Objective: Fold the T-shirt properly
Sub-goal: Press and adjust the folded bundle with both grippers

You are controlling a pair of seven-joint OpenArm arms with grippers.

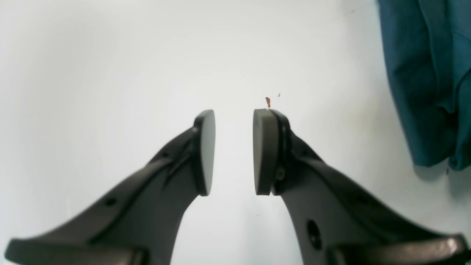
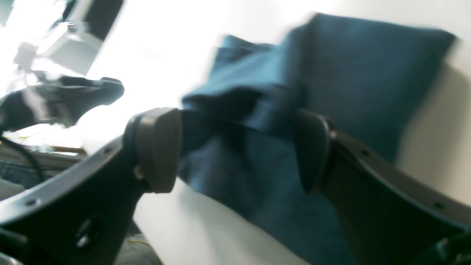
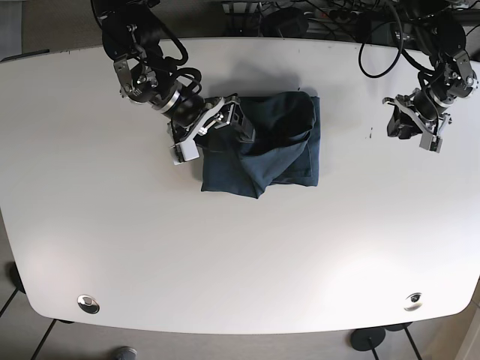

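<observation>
A dark teal T-shirt (image 3: 277, 146) lies partly folded in the middle of the white table, its right part loosely folded over. My right gripper (image 3: 225, 122) is at the shirt's upper left edge. In the right wrist view its jaws stand wide apart (image 2: 235, 129) above the shirt (image 2: 368, 73); that view is blurred. My left gripper (image 3: 397, 120) is far right of the shirt, over bare table. In the left wrist view it (image 1: 234, 125) is open and empty, with the shirt's edge (image 1: 427, 81) at the frame's right.
The white table (image 3: 225, 255) has rounded edges. Cables (image 3: 315, 15) hang behind its back edge. A small red-brown speck (image 1: 268, 101) lies on the table just past the left gripper's fingertips. The other arm (image 2: 73, 95) shows at the left of the right wrist view.
</observation>
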